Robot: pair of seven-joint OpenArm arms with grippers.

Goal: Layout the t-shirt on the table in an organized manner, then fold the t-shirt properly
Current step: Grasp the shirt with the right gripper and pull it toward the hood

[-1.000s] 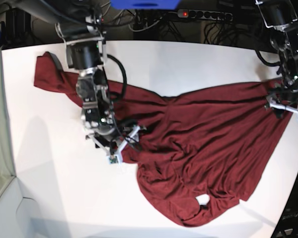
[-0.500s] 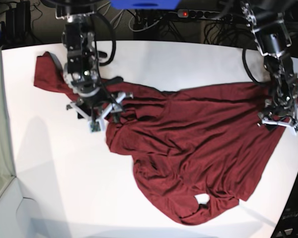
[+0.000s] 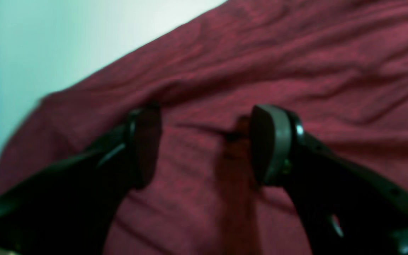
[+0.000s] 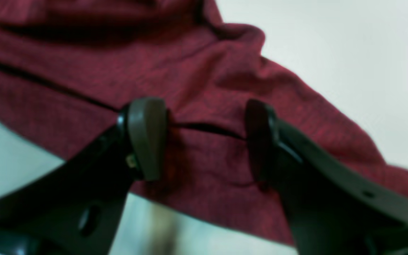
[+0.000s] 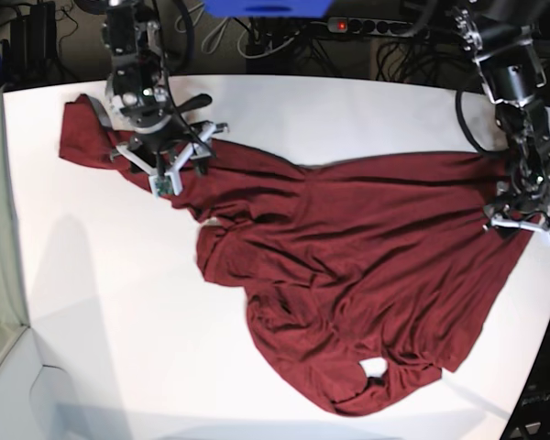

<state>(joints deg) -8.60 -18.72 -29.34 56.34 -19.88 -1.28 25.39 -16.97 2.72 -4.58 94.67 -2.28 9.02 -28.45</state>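
Observation:
The maroon t-shirt (image 5: 367, 247) lies wrinkled across the white table (image 5: 101, 302), with one sleeve reaching the far left corner and a bunched part near the front. My right gripper (image 5: 165, 154) hovers over the shirt by that sleeve. In its wrist view the gripper (image 4: 204, 134) is open over a dark fold line near the shirt's (image 4: 197, 85) edge. My left gripper (image 5: 518, 220) sits at the shirt's right edge. Its wrist view shows the gripper (image 3: 204, 141) open above flat fabric (image 3: 296, 63), with nothing between the fingers.
Beyond the table's far edge sit a power strip (image 5: 376, 27), cables and a blue object (image 5: 266, 7). The table's right edge runs close behind my left arm. A grey surface (image 5: 0, 275) borders the table on the left.
My right arm has moved from the shirt's middle-left toward the far left, near the sleeve, and the shirt's left part has spread leftward. My left gripper has come down lower.

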